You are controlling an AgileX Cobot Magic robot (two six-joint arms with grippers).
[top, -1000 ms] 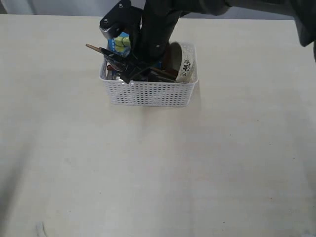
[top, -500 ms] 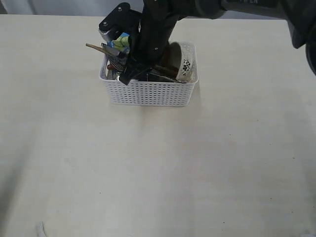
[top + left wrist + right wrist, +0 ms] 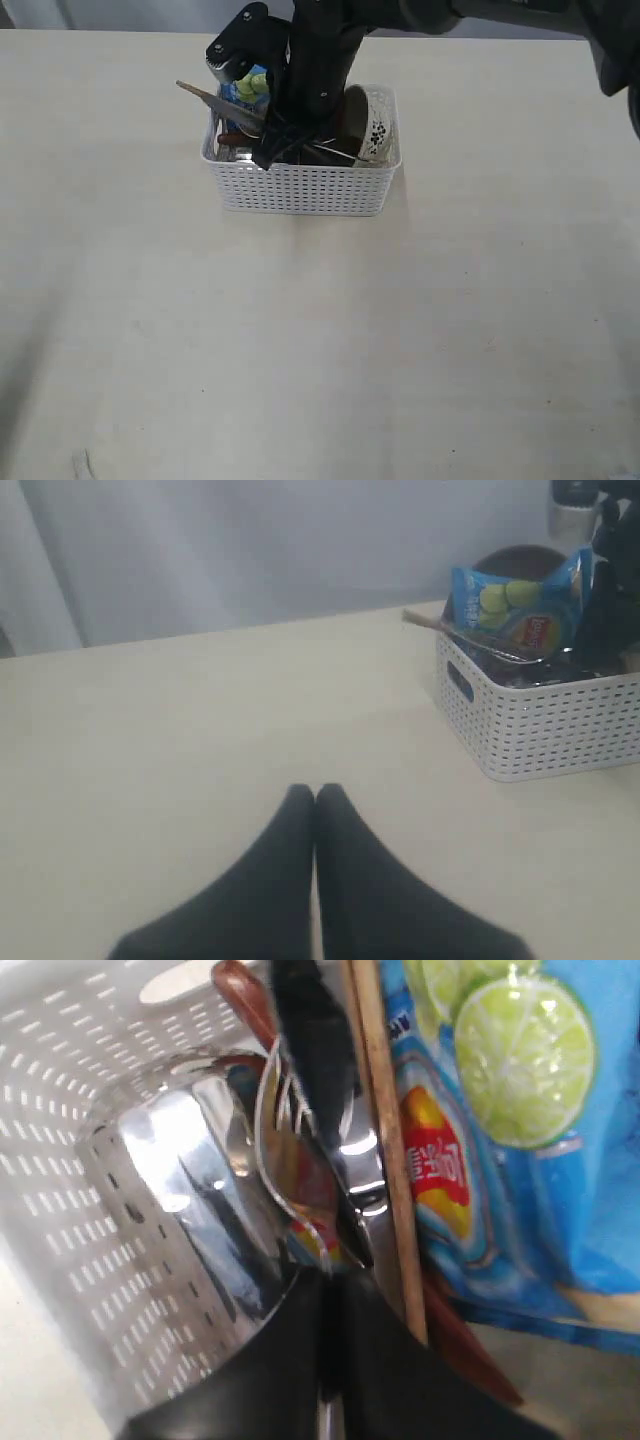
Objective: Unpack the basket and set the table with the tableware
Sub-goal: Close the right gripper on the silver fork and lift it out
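Note:
The white basket point(image 3: 300, 188) stands at the back of the table point(image 3: 320, 340). My right gripper point(image 3: 268, 146) reaches down into its left half and is shut on a thin steel piece, seemingly the fork point(image 3: 315, 1070). In the right wrist view the steel cup point(image 3: 180, 1190), a wooden chopstick point(image 3: 385, 1140) and the reddish-brown spoon point(image 3: 240, 995) crowd round the jaws point(image 3: 330, 1280). The floral bowl point(image 3: 375, 125) leans in the basket's right end, with the brown plate point(image 3: 520, 558) just to its left. My left gripper point(image 3: 315, 792) is shut and empty over bare table, well left of the basket point(image 3: 540, 720).
A blue chips bag point(image 3: 245, 88) stands in the basket's back left corner, right beside the gripped cutlery point(image 3: 510, 1110). A blade and chopstick tip point(image 3: 200, 96) stick out over the basket's left rim. Wide bare tabletop lies in front of and beside the basket.
My right gripper has shut on the steel cutlery in the basket. The blade and chopstick tip over the left rim have tipped slightly upward. The left arm has not moved.

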